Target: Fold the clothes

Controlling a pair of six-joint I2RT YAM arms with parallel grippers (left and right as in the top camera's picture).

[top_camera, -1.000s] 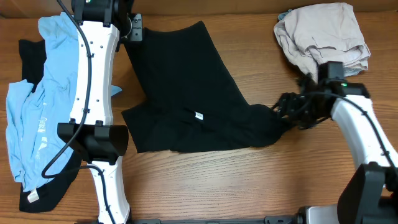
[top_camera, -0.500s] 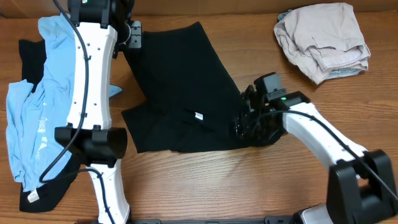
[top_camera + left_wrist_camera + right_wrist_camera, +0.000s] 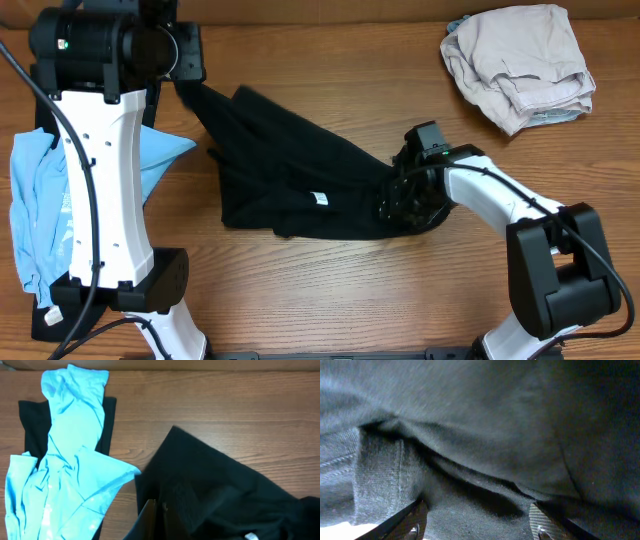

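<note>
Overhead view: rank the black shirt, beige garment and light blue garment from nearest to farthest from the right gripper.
1. black shirt, table centre, directly under the right gripper.
2. beige garment, far right corner.
3. light blue garment, left edge, across another black garment.

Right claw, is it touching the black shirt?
Touching. The right wrist view shows the black shirt filling the space between the fingers of the right claw, lying against both.

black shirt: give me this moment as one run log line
black shirt bunched mid-table | left fingers shut on its upper-left corner | right fingers open at its right end | fold not yet done
</note>
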